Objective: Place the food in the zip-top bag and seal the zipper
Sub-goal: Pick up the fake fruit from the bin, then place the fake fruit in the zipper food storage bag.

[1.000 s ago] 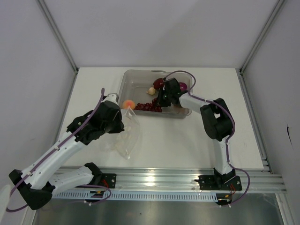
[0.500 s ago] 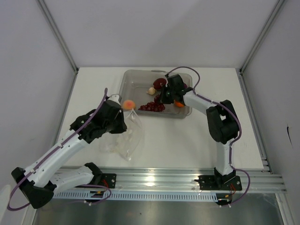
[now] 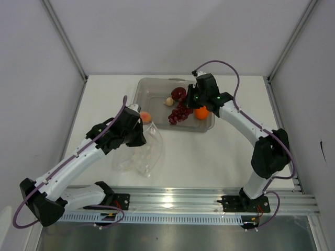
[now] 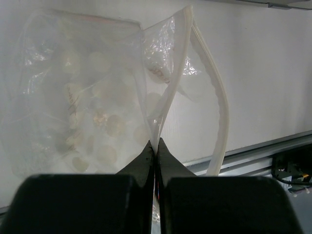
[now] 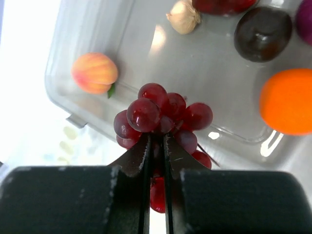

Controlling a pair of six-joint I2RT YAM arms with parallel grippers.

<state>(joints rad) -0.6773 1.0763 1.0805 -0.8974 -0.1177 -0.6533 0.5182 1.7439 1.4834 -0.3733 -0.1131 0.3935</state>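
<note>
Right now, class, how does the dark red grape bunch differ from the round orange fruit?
The dark red grape bunch is a glossy cluster; the round orange fruit is one matte ball. The bunch is pinched in the right gripper; the orange lies in the translucent grey tray. Both are toy fruit.

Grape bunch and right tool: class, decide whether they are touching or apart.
Touching. The right wrist view shows the right tool closed on the grape bunch, with grapes pressed against it and no gap.
</note>
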